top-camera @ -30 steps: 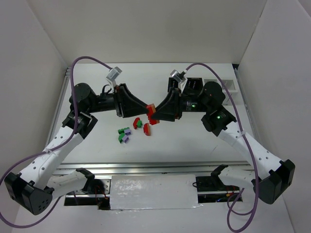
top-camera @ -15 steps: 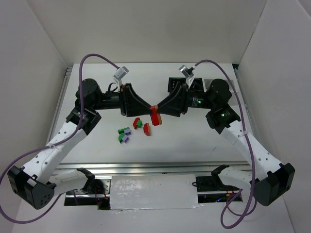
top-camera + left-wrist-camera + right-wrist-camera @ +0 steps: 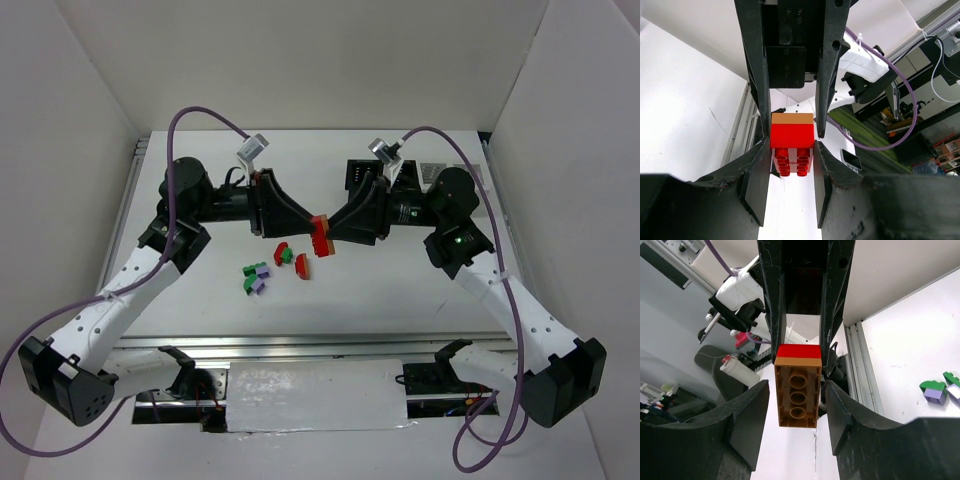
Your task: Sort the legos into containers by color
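You have a two-brick stack held in the air over the middle of the table: a red studded plastic brick [image 3: 792, 136] pressed onto a brown-orange plastic brick [image 3: 797, 412].

The left gripper [image 3: 791, 150] is clamped tight on the red brick's flat side walls. The right gripper [image 3: 797, 390] is partly open and straddles the brown-orange brick. A sliver of gap seems to show at each pad, so I cannot tell whether it is really gripping.

Expect both bricks to be very light, hard and rigid, with smooth, slippery walls. The press-fit between them will probably resist more than their weight does. Take each brick square across opposite flat walls, clear of the seam, and lever them apart rather than pulling straight.

The loose green and light purple bricks [image 3: 257, 278] lie at 7 o'clock from the stack. The joined black and white ribbed bins [image 3: 472, 176] sit at 2 o'clock, partly hidden by the right arm.

No brand, label or writing is legible.
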You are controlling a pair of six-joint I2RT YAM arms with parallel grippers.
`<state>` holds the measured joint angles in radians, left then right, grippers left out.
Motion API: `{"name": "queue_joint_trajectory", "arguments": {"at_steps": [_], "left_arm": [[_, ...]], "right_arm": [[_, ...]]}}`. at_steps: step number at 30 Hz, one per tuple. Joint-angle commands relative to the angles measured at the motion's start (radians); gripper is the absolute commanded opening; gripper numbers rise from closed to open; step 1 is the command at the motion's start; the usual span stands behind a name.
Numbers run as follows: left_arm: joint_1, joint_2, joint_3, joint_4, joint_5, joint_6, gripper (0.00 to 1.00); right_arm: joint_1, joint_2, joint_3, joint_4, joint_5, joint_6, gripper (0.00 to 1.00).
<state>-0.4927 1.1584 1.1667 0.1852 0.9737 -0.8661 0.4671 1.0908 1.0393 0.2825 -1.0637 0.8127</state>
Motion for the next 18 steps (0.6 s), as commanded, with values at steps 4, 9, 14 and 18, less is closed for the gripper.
{"name": "queue_joint_trajectory", "arguments": {"at_steps": [4, 9, 14, 18], "left_arm": [[-0.001, 0.009, 0.050, 0.037, 0.007, 0.015, 0.00], [-0.001, 0.014, 0.054, 0.023, -0.010, 0.027, 0.00], [0.011, 0.001, 0.062, -0.035, -0.035, 0.094, 0.00], [0.048, -0.025, 0.048, -0.072, -0.036, 0.140, 0.00]], "right_arm": [[-0.002, -0.003, 0.002, 0.064, -0.024, 0.005, 0.39], [-0.004, -0.005, 0.002, 0.057, -0.018, -0.009, 0.00], [-0.057, -0.025, -0.056, 0.152, -0.001, 0.026, 0.00], [-0.149, -0.016, -0.136, 0.307, -0.027, 0.135, 0.00]]}}
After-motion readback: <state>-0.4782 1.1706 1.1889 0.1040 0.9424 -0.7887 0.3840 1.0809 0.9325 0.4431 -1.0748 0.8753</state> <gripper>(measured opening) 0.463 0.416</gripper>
